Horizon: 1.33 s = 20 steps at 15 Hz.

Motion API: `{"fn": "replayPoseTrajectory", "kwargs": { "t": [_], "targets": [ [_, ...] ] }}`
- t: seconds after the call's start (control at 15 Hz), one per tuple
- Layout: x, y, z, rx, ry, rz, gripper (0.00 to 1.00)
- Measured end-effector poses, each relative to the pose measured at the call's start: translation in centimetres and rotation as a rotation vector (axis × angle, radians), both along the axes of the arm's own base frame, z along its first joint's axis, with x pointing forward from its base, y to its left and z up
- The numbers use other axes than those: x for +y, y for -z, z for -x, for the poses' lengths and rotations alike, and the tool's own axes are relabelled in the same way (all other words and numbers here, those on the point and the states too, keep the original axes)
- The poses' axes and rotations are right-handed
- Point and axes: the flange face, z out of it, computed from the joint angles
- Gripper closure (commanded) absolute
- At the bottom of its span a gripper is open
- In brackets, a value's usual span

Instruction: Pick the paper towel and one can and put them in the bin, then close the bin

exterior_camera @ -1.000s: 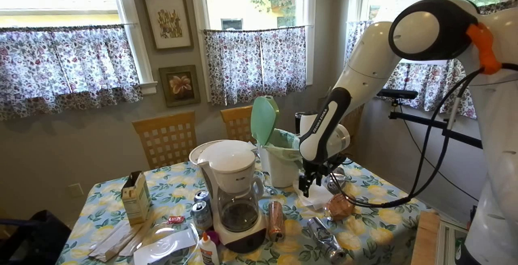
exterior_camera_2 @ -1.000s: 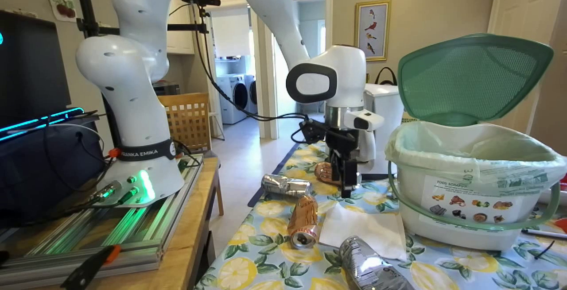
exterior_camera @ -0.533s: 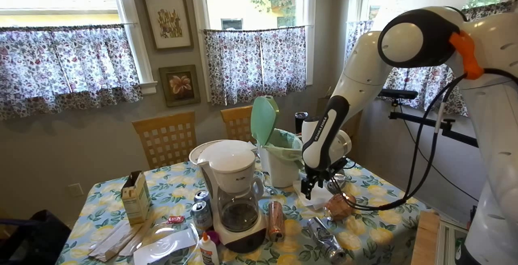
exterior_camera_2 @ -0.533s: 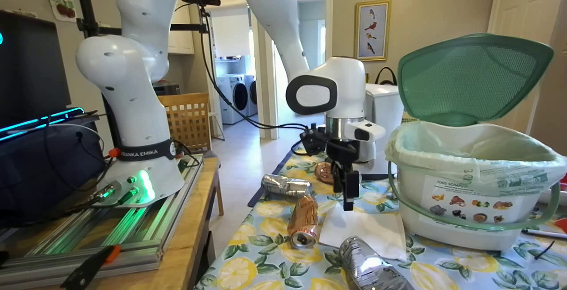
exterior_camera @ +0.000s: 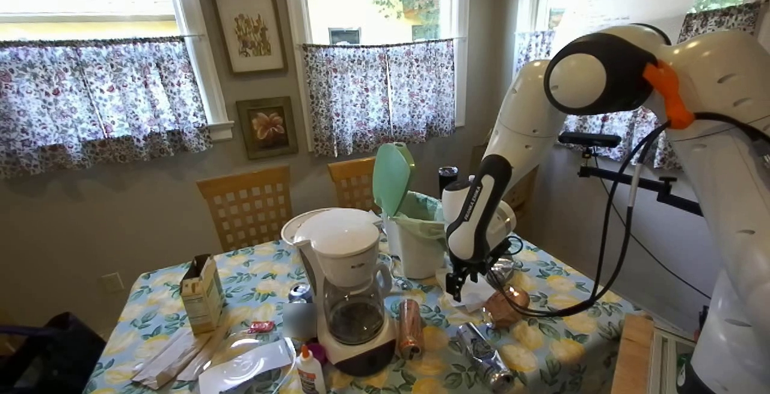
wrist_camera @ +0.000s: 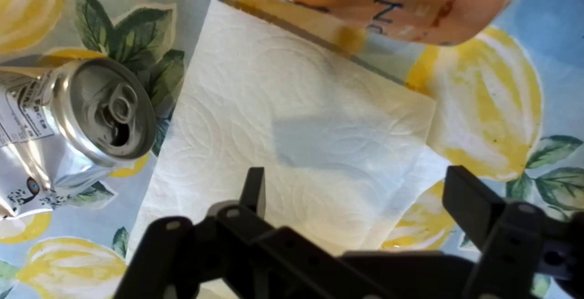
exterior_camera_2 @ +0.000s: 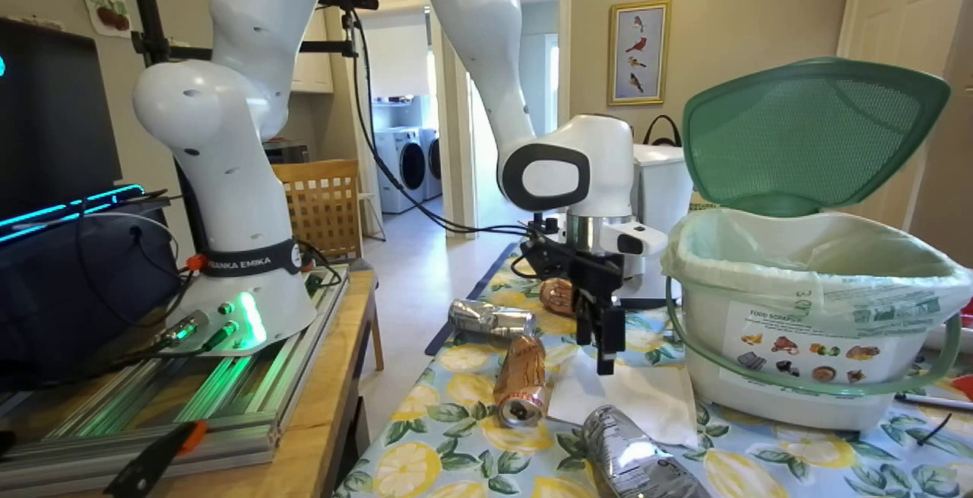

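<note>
Jaws wide apart, the gripper (wrist_camera: 358, 189) hangs over the paper towel (wrist_camera: 283, 112), flat on a lemon-print tablecloth (exterior_camera_2: 464, 426) beside the open bin (exterior_camera_2: 806, 331); lowering straight down and bunching the thin towel, clear of 1 orange can (wrist_camera: 392, 4) and 1 silver can (wrist_camera: 68, 121), should grasp it best.

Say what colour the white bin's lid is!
The rounded plastic lid is green, clearest in an exterior view.
</note>
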Motion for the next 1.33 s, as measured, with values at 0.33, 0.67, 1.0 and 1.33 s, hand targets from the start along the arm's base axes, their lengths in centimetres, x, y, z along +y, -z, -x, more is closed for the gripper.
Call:
{"fn": "replayPoseTrajectory", "kwargs": {
  "t": [0.33,0.67,1.0,1.33],
  "targets": [
    [0.8,1.2,-0.8,0.010,-0.024,0.011,0.41],
    [0.8,1.7,-1.2,0.013,-0.016,0.024,0.76],
    [0.4,1.6,-1.4,0.009,-0.001,0.031,1.00],
    [0.4,1.3,-1.8,0.001,0.008,0.033,1.00]
  ]
}}
